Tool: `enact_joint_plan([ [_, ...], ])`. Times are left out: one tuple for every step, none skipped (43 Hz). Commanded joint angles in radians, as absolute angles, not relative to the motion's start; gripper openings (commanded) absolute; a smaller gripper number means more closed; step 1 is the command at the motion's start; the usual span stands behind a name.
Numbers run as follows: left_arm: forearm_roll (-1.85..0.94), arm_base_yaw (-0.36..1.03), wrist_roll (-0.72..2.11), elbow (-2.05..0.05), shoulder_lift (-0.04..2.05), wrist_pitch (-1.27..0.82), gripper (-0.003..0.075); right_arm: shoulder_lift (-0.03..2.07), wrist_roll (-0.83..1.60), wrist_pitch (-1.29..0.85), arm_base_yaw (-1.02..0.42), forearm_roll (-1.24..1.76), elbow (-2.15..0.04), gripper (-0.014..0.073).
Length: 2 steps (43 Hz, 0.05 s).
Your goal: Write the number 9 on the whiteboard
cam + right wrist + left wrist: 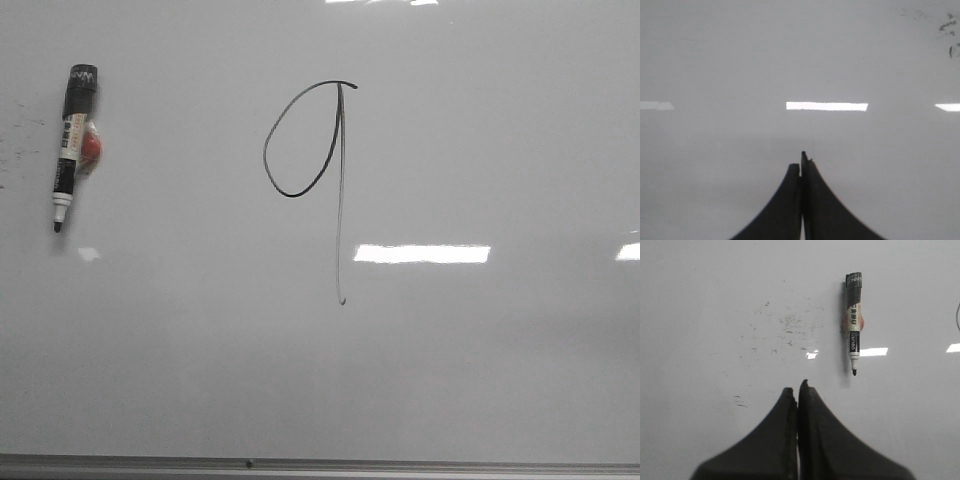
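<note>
One finished number 9 (320,160) sits upper centre on my whiteboard (480,370), tail vertical. Marker (72,140) lies upper left, long axis upright, tip down, ahead-right of my left gripper (798,392), the nearer arm. Both it and my right gripper (801,162) are closed, empty.

Handwritten number 9 (318,160) on whiteboard (480,360); marker (72,140) label partly readable.
</note>
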<state>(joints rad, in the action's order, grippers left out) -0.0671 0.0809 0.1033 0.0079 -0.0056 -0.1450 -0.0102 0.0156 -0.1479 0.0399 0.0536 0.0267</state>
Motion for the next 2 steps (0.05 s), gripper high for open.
enact_joint_plan([
  [-0.068,0.078,0.092,0.009,-0.024,-0.065,-0.0019,-0.029,0.015,-0.067,0.046,0.041,0.024,-0.0060],
  [-0.068,0.078,0.092,0.009,-0.024,-0.065,-0.0019,-0.029,0.015,-0.067,0.046,0.041,0.024,-0.0060],
])
